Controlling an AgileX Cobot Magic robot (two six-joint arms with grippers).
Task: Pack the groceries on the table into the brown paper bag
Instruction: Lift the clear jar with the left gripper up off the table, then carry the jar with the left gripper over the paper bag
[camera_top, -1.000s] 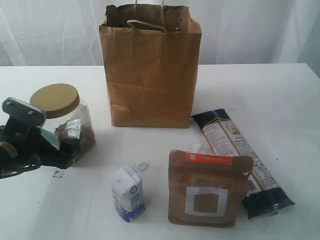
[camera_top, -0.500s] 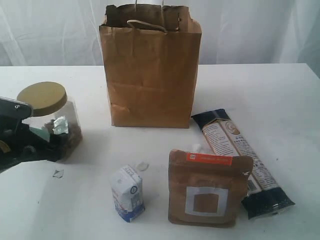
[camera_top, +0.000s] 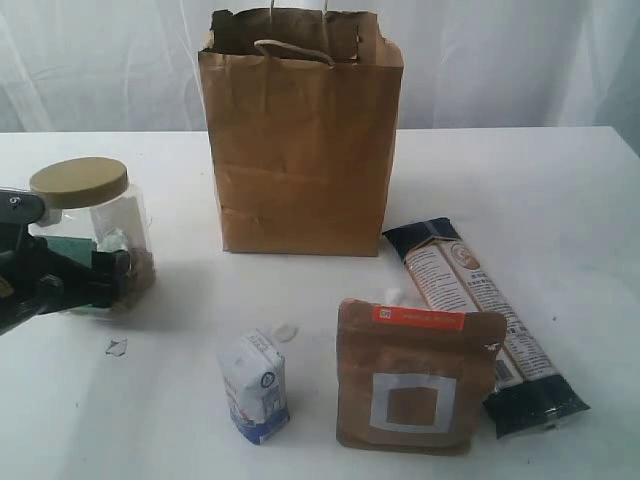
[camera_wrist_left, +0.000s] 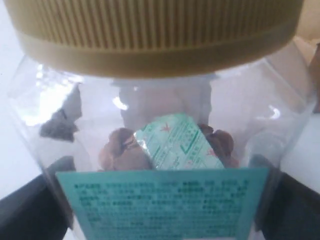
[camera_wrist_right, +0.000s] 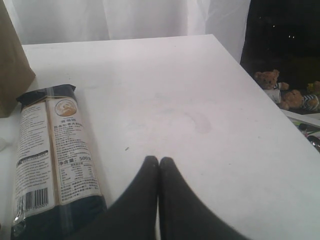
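clear jar (camera_top: 110, 230): upright above table (camera_top: 520, 190), left of brown paper bag (camera_top: 300, 150); teal label, print unreadable
left end effector (camera_top: 100, 272): clamped on clear jar
right end effector (camera_wrist_right: 159, 160): fingers pressed together above table
long dark packet (camera_wrist_right: 55, 150): "500" and barcode legible

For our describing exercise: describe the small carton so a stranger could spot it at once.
Start at the tall paper bag. In front of it, left of the brown pouch, stands the carton. It alone is a white-and-blue box.
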